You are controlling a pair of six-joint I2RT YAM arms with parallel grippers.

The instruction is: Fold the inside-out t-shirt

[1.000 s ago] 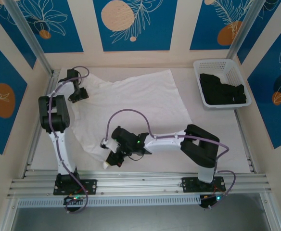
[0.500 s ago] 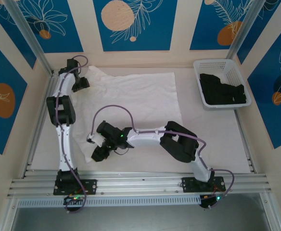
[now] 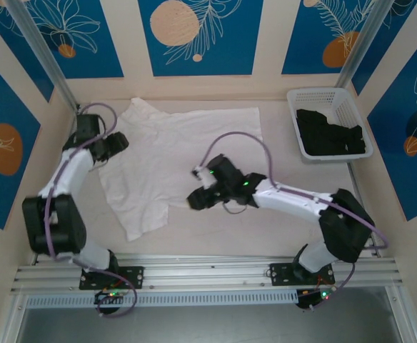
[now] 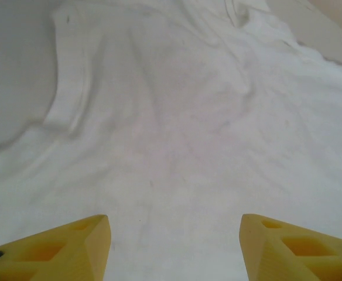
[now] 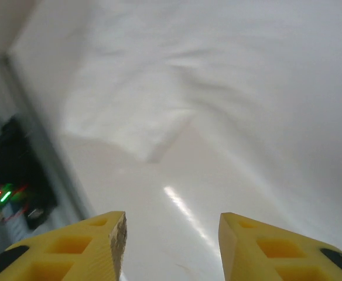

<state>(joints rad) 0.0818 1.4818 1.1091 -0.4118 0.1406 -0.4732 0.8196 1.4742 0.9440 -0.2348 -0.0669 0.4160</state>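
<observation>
White t-shirt (image 3: pixel 176 153) lies spread and wrinkled over the left and middle of the table (image 3: pixel 265 229). Its broad edge runs along the far side, and a narrower part trails toward my bases on the near left. From above, my left gripper (image 3: pixel 114 145) sits at the garment's left border, with the arm bent back along the table's left side. Through that wrist's camera, my left gripper (image 4: pixel 174 252) has its two yellow fingertips (image 4: pixel 71 246) spread wide with nothing between them but the cloth below. So those jaws are released, gripping nothing. The t-shirt (image 4: pixel 206 117) covers most of that view in soft creases, with a hemmed edge (image 4: pixel 71 111) curving on the left and bare grey surface past it. My right gripper (image 3: pixel 196 200) reaches in from the near right toward the table's middle, just off the shirt's near edge. Seen from its own wrist, my right gripper (image 5: pixel 172 246) also stands parted, yellow fingertips (image 5: pixel 270 246) well separated over shiny bare tabletop, holding nothing. The t-shirt (image 5: pixel 218 88) lies beyond them, a corner of cloth pointing toward me — blurred, so I cannot tell which part of the garment it is. At the far right corner stands a white basket (image 3: pixel 323 93) with a black garment (image 3: pixel 330 136) heaped inside, well apart from both my grippers and from the white cloth.
</observation>
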